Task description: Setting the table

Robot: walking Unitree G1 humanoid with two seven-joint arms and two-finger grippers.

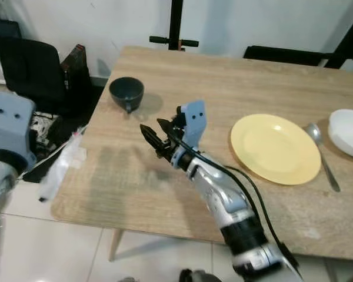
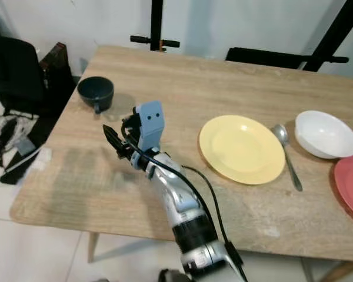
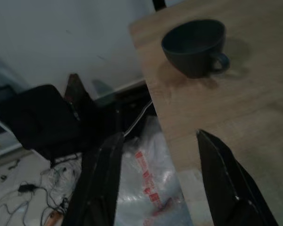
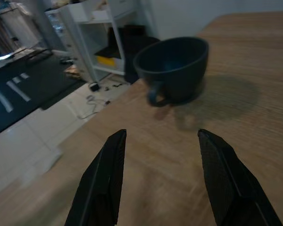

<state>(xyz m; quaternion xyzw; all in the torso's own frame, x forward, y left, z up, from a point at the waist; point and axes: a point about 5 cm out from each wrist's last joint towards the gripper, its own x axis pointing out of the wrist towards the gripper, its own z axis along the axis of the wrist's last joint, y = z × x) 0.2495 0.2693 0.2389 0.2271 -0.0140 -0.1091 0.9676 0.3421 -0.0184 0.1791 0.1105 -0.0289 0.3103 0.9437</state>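
Above the bench, the right pincer hovers with fingers spread, empty, aimed at the dark cup near the far-left corner. A misaligned approach could push the cup off the edge.

right end effector near dark cup

Room setting: a light wooden worktop stood on pale tiled floor before a white wall; a black chair and white shelving stood nearby.
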